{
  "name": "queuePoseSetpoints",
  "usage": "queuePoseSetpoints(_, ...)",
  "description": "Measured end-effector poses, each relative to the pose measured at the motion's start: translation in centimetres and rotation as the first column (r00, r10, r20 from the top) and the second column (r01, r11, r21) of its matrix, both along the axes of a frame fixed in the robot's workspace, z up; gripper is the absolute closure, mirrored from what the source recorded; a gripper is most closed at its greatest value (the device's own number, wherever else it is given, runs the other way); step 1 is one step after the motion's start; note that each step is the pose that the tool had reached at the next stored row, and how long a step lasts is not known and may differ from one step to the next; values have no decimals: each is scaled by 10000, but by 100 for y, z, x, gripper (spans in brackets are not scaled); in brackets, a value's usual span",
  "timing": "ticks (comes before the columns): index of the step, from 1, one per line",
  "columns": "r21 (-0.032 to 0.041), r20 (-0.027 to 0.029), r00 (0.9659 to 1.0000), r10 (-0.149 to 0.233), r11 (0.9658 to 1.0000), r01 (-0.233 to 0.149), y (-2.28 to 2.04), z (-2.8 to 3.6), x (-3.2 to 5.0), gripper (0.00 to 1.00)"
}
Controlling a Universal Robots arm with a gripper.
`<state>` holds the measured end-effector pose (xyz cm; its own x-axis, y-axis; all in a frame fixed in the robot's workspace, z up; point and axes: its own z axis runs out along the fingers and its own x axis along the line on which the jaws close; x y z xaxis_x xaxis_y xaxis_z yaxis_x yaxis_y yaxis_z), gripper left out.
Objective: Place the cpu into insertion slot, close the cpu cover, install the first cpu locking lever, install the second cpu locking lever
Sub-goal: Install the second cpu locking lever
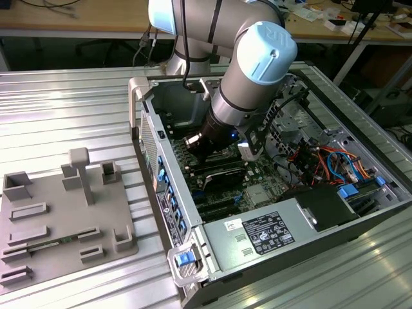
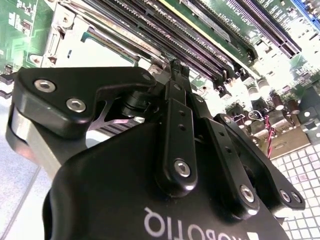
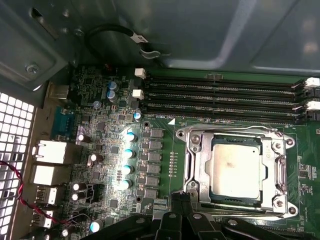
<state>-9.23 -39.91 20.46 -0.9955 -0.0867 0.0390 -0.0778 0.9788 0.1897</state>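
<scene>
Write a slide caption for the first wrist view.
Gripper above the motherboard, the cpu seated under its closed cover.

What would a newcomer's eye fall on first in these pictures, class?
First, the big grey robot arm reaching down into the open computer case in the exterior view. Then, in the first wrist view, the silver chip sitting in its socket with the metal cover closed around it, close to the end effector.

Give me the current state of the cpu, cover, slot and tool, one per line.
cpu: seated flat in the insertion slot.
cpu cover: closed down around the cpu, its centre cut-out showing the chip.
insertion slot: occupied.
tool: fingertips together, holding nothing, right at the cover's edge.
</scene>
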Motion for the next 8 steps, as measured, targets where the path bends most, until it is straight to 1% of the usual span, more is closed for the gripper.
queuePoseSetpoints(2, 11, 0, 10000, 6, 10000, -6, 2, -3, 0, 89)
queuePoseSetpoints(8, 13, -1, 10000, 7, 10000, -7, 4, -20, 0, 89)
